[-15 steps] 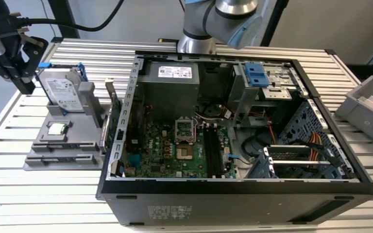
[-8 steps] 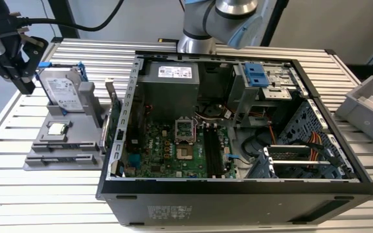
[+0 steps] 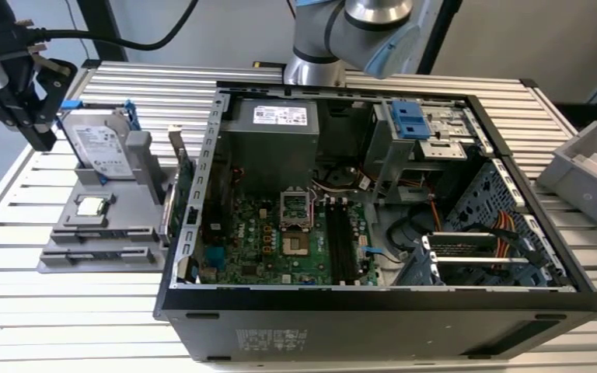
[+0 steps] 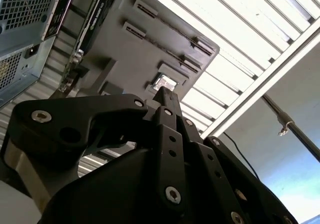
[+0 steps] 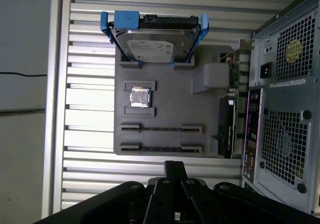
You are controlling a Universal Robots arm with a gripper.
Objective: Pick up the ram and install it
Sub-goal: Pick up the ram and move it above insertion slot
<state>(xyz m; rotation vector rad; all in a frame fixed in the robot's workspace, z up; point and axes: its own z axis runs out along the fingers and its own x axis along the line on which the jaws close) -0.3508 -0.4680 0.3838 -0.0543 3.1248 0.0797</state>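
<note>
From where I stand, the gripper (image 3: 41,136) hangs over the slatted table (image 3: 8,225) at the exterior view's left, well apart from the open computer case (image 3: 190,307). It holds nothing: in both wrist views its fingers (image 5: 171,171) look pressed together into one black tip. I take the ram (image 5: 161,129) to be the thin dark strip standing on its edge in a long slot of the grey holder (image 5: 175,109), with a second such strip (image 5: 161,147) in the slot just beside it; I cannot see its chips from here. I think there are several dangers. If the fingers come down closed like this, they would strike the top edge of the stick instead of going around it. The two strips are near to each other, so a finger could land between them badly and push the neighbour or lift the wrong one. The processor chip (image 5: 140,97) lies near the first slot and the upright expansion card (image 5: 226,129) stands at the slots' end beside the case, so a small error to the side could knock them. A stick so thin, if gripped off its middle, may tilt in the grasp, and then it would probably not enter straight into the black motherboard slots (image 3: 345,241), where loose cables (image 3: 361,180) are also near.
</note>
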